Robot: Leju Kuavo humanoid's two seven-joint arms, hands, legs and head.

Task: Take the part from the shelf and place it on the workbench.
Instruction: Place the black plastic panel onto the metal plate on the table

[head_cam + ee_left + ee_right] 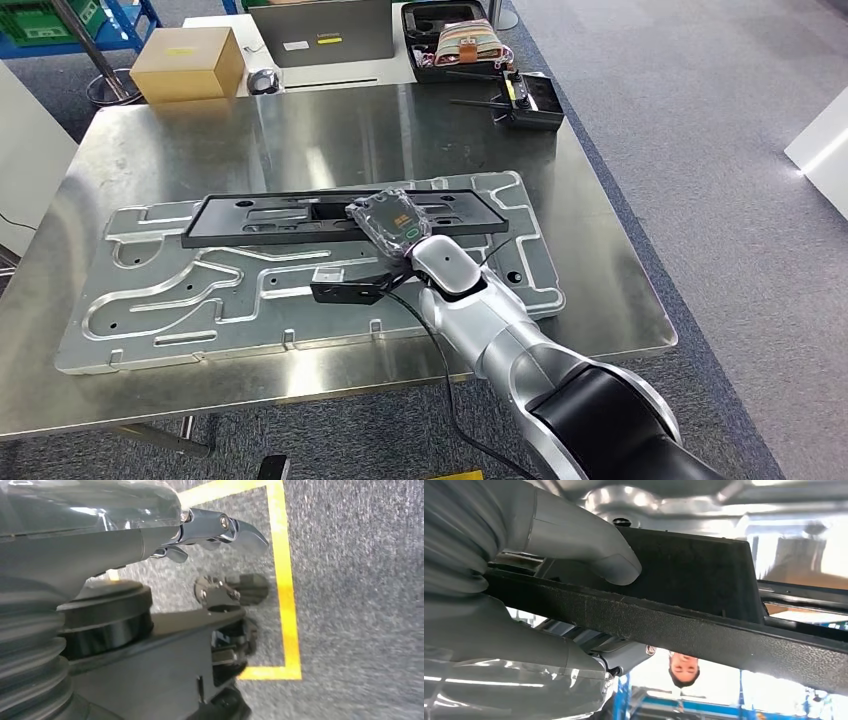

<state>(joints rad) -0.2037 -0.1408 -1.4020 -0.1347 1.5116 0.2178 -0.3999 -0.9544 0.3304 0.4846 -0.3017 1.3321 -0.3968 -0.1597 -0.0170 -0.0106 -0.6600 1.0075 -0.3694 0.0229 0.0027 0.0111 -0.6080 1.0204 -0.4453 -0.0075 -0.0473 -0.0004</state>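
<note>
A long black plastic part (260,220) is held over the grooved aluminium plate (200,300) on the steel workbench (150,150). My right hand (392,225), under a clear cover, grips the part near its middle. In the right wrist view the thumb (589,550) presses on one face of the black part (704,630), and the other fingers curl under its rim. My left hand (215,530) hangs over grey carpet, its fingers apart and holding nothing.
At the bench's far edge stand a cardboard box (188,62), a grey laptop (320,35), an open case (455,40) and a black remote controller (530,100). A person (684,667) stands beyond the bench. Yellow floor tape (285,580) runs below my left hand.
</note>
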